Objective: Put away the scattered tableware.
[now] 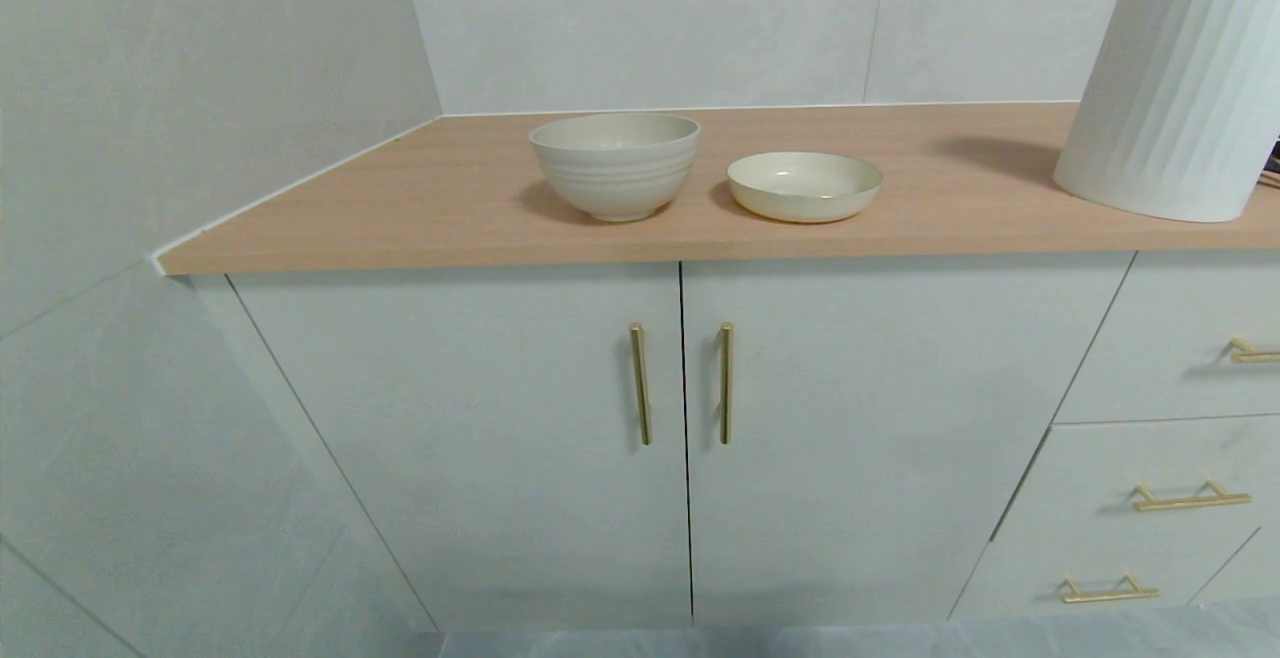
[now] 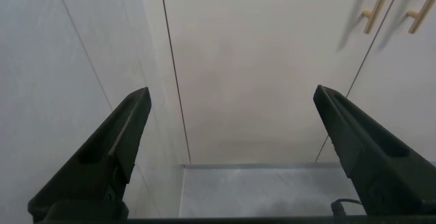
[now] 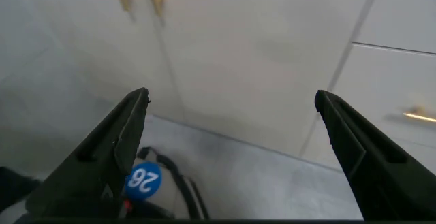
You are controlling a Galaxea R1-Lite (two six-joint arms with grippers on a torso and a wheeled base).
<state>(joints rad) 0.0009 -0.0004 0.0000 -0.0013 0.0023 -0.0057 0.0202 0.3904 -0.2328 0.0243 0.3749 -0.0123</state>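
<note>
A deep beige ribbed bowl (image 1: 614, 164) stands on the wooden countertop (image 1: 400, 198). Beside it on the right sits a shallow cream dish (image 1: 804, 185). Below them is a cabinet with two closed doors and two gold handles (image 1: 640, 384) (image 1: 726, 383). My left gripper (image 2: 231, 108) hangs low in front of the cabinet doors, open and empty. My right gripper (image 3: 231, 108) is also low before the cabinet, open with nothing between its fingers.
A tall white ribbed container (image 1: 1185, 88) stands at the counter's right end. Drawers with gold pulls (image 1: 1190, 498) are to the right of the doors. A tiled wall (image 1: 150, 138) closes the left side. A blue round tag (image 3: 143, 180) shows by the floor.
</note>
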